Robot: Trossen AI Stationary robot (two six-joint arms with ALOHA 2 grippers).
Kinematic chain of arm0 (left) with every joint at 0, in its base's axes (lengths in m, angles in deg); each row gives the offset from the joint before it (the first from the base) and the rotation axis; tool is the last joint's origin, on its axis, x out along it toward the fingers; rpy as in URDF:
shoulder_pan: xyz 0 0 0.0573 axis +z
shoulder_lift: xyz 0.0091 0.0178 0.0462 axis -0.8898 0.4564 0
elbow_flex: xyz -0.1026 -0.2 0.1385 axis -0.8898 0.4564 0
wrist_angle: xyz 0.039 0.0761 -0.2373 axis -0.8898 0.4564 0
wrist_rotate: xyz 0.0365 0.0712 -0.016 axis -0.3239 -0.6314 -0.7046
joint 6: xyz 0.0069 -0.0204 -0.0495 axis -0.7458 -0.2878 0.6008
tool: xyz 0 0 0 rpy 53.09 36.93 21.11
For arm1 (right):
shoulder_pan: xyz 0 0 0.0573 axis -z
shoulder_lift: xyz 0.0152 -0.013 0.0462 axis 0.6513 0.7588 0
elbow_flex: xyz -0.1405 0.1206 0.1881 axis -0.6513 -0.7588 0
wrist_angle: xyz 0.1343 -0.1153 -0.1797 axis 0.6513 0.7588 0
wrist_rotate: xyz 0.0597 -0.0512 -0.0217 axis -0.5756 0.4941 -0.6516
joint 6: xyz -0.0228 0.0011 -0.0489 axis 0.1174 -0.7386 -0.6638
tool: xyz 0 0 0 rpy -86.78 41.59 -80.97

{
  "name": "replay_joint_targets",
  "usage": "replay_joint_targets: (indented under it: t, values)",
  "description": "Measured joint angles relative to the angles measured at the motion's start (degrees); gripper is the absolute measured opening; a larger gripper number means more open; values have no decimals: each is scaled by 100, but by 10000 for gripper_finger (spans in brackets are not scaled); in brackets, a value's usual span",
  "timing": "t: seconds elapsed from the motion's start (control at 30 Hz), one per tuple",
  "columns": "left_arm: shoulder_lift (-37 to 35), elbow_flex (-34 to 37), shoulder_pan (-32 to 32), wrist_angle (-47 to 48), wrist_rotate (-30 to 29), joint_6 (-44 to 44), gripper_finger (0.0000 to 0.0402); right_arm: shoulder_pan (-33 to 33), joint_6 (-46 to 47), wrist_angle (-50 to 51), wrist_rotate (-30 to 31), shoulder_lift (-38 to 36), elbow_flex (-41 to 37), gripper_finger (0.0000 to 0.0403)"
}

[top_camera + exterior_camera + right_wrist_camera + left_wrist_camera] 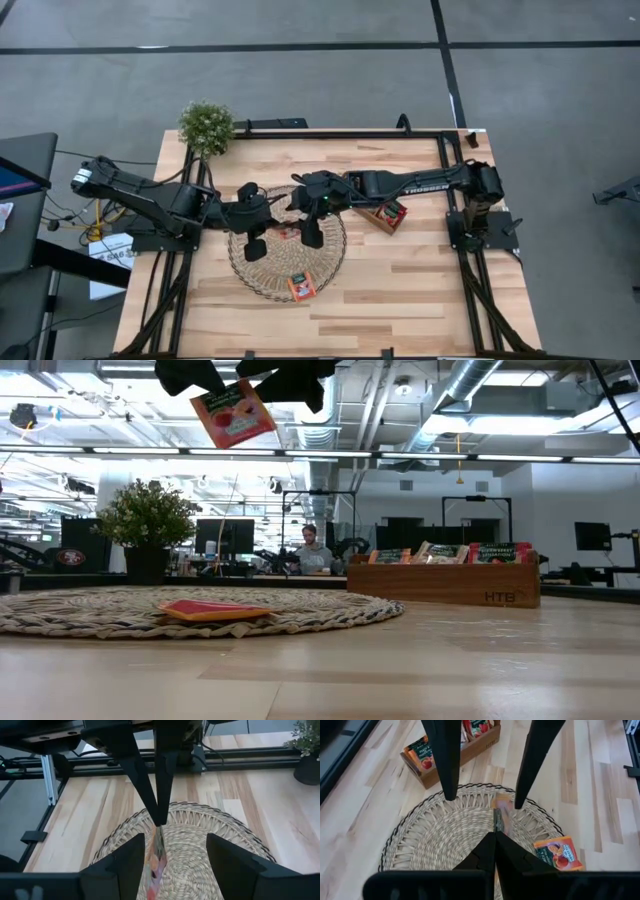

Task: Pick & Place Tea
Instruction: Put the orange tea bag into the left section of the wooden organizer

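The left gripper [262, 222] pinches a red tea packet [233, 414] edge-on, high over the round mat [335, 262], while the right gripper [170, 857] closes from half open around it.

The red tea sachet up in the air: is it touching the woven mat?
Apart. Low view: held sachet hangs well above the mat, open air between.

From my console I see a grey floor [300, 90] crossed by dark lines around the table. At table height, the hall behind shows ceiling ducts [470, 390], strip lights, monitors [222, 535] (one person [312, 550] seated mid-frame) and a potted plant [148, 525] at left.
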Motion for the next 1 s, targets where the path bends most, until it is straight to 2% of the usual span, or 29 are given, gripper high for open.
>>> replay_joint_targets:
  t: [0.33, 0.63, 0.73, 0.9, 1.0]
  values:
    - [0, 0, 0, -85, -2, -9, 0, 0, 2, 4, -50, 0, 0, 144]
    - [0, 0, 0, -239, -13, -61, 0, 0, 3, 40, -59, 0, 0, 112]
    - [0, 0, 0, -262, -15, -59, 0, 0, 4, 51, -59, 0, 0, 84]
    - [0, 0, 2, -260, -47, -61, 0, 0, -32, 79, -66, -2, 0, 10]
    - [0, 0, 2, -262, -46, -61, 0, 10, 49, 109, -60, -2, 0, 7]
